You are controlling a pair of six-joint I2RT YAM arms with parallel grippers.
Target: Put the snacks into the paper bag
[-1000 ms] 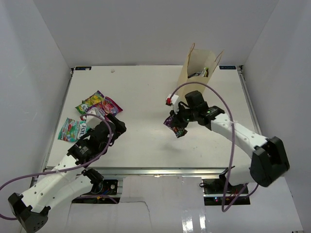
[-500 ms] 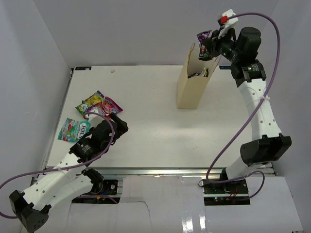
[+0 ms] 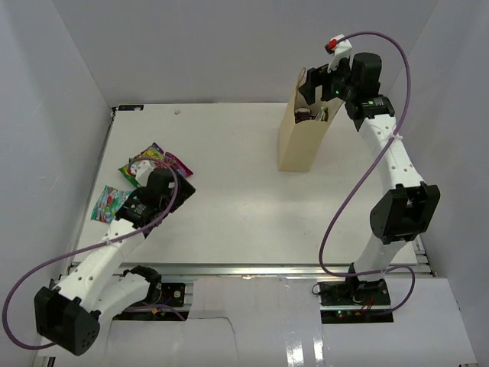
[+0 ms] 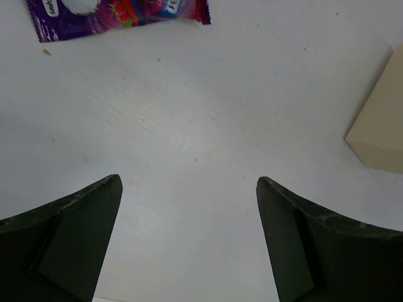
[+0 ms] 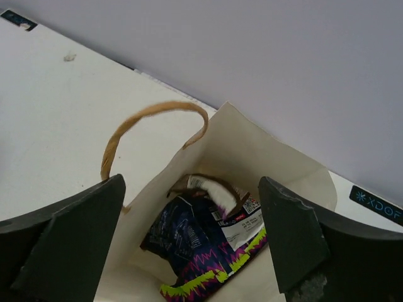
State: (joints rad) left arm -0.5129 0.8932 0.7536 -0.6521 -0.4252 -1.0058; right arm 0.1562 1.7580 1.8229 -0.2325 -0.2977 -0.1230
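Paper bag (image 3: 299, 141) upright near the table's far edge, toward the right corner, with two packets inside.
Through the right wrist camera I look down into its mouth: the dark purple packet (image 5: 198, 251) with a neon zigzag hem lies against a smaller brown-and-white packet (image 5: 211, 185), and one loop handle (image 5: 148, 116) arches up at the side. My right gripper (image 5: 192, 181) hangs over the opening, fingers spread, holding nothing. By the left edge the pink multicolour candy bag (image 3: 176, 164), a yellow-green packet (image 3: 145, 157) and the teal-white packet (image 3: 113, 203) lie flat on the table (image 3: 229, 199). My left gripper (image 4: 187, 181) hovers beside them, jaws apart, empty.
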